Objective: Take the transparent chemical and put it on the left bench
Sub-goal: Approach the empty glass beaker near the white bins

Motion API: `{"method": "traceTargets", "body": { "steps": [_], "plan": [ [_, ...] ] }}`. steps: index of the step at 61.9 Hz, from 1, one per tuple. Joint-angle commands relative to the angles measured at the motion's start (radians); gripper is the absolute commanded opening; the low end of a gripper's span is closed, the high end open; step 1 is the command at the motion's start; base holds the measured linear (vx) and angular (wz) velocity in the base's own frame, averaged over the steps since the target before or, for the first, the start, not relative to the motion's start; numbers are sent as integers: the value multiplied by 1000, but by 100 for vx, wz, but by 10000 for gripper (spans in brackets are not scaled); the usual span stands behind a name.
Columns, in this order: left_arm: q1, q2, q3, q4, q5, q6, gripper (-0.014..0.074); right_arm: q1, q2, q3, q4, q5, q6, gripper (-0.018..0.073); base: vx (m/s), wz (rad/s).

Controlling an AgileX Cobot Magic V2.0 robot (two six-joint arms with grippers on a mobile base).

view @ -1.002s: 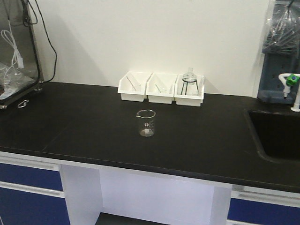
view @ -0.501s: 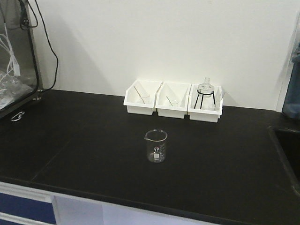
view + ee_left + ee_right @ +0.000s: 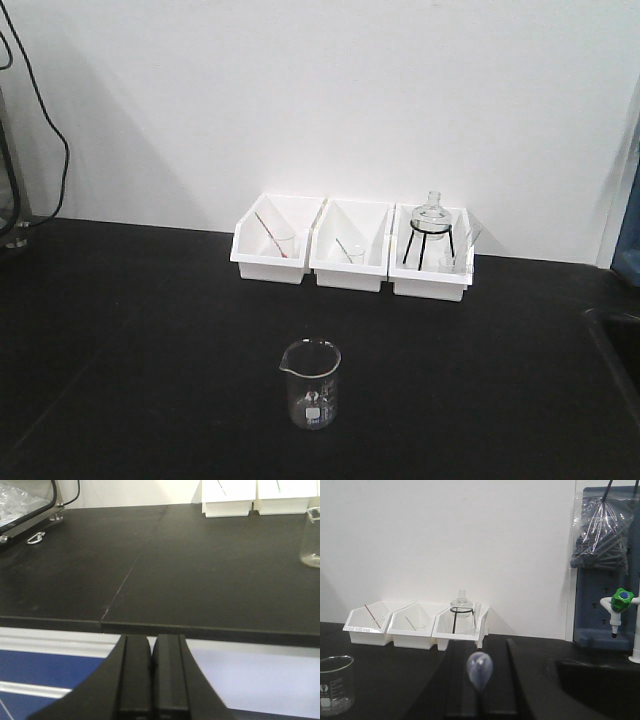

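Note:
The transparent chemical (image 3: 479, 671) is a slim clear, faintly bluish dropper pipette. Its bulb points toward the camera in the right wrist view, where my right gripper (image 3: 481, 647) is shut on its stem. The left bench (image 3: 150, 330) is a wide black benchtop in front of me, also seen as the bench (image 3: 200, 570) and the bench (image 3: 380, 650). My left gripper (image 3: 151, 639) hangs shut and empty just short of the bench's front edge. Neither gripper shows in the front view.
A glass beaker (image 3: 311, 385) stands mid-bench. Three white bins (image 3: 350, 245) line the back wall; a red-tinted dropper (image 3: 270, 235) lies in the left one, a flask on a tripod (image 3: 430, 225) in the right one. A sink (image 3: 590, 680) and green tap (image 3: 621, 600) lie to the right.
The view has closed in on the bench: the beaker and bins look larger and nearer, and the cabinet fronts have slid out of the front view.

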Motion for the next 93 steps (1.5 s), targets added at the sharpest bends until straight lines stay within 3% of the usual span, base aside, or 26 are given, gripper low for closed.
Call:
{"method": "traceTargets", "body": {
  "steps": [1,63,72,80,93],
  "plan": [
    [-2,-19,16,-1,-78,-8,-3,-6,12,-27,-6,-67,-2,0,27,-1],
    [-2,-19,16,-1,-78,-8,-3,-6,12,-29,-18,-82,-5,0,10,-4],
    [-2,-19,16,-1,-78,-8,-3,-6,49,-53,-18,-216,-4,0,0,0],
    [-2,-19,16,-1,-78,-8,-3,-6,213,-131,-29,-326,-4,0,0,0],
    [-2,-19,16,-1,-78,-8,-3,-6,632,-352,-236,-623,62,0,0,0]
  ]
}}
